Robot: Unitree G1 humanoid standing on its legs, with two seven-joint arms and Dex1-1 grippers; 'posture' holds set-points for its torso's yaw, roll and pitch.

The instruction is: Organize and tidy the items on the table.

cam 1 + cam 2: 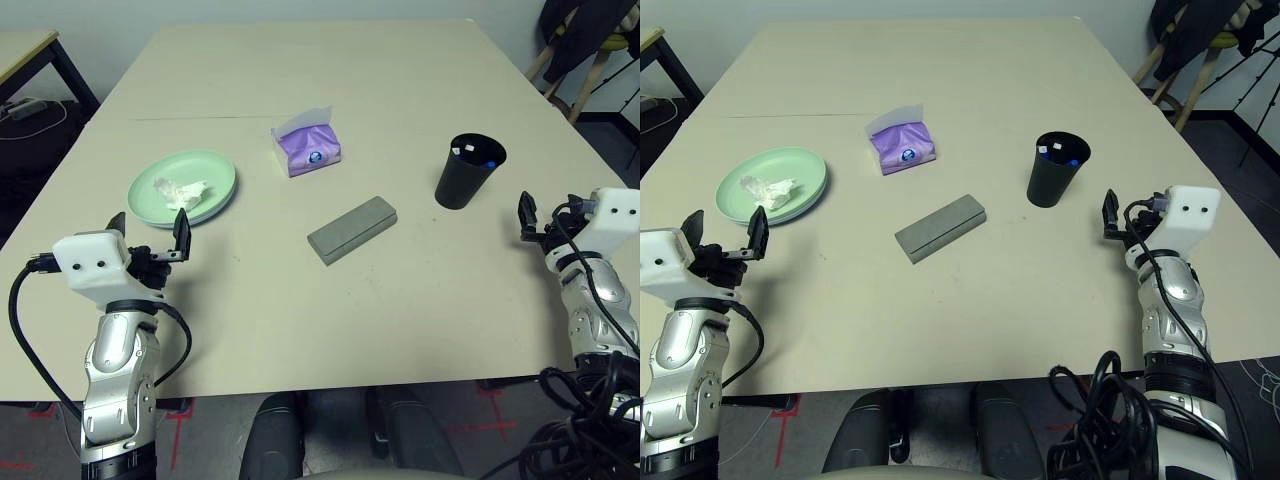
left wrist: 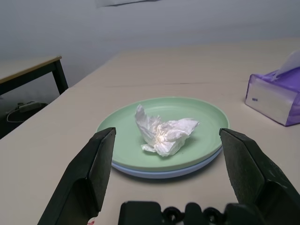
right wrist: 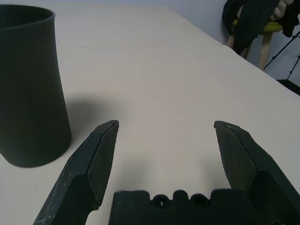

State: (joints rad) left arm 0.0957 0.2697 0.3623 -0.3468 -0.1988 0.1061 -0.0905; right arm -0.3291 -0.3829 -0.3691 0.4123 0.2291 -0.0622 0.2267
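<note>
left tool (image 2: 166, 176): jaws spread wide, nothing between them, hovering low over the near left part of the bench (image 1: 420, 90).
right tool (image 3: 164, 154): jaws also wide apart, empty, pointing level along the bench near its right edge.
plates (image 1: 222, 181): pale green one stacked on a light blue one, straight ahead of the left tool and near it, not touching. Look like rigid plastic or melamine, light, smooth and likely slippery at the rim. Best hold is probably a pinch on the near rim of the stack, one jaw over, one under; the low edge leaves little room to get under.
tissue (image 2: 164, 133): crumpled white wad lying in the middle of the green plate, just past the left tool's tips. Very light, soft, squashes to nothing; take it from above at its highest fold and close fully. Could slide off if the plates get tilted.
glasses case (image 1: 352, 229): grey oblong, lying flat at an angle mid-bench, between the two tools and well apart from both. Looks stiff, matte, moderate weight; grip across the short width near the middle.
cup (image 1: 468, 172): black, upright, just ahead and inward of the right tool, close beside it, not touched. Items inside, white and blue bits at the mouth, can't tell what they are. Smooth tapered wall, tips easily; hold mid-height across the body or pinch the rim.
tissue pack (image 1: 309, 146): purple, beyond the case, leave alone.
</note>
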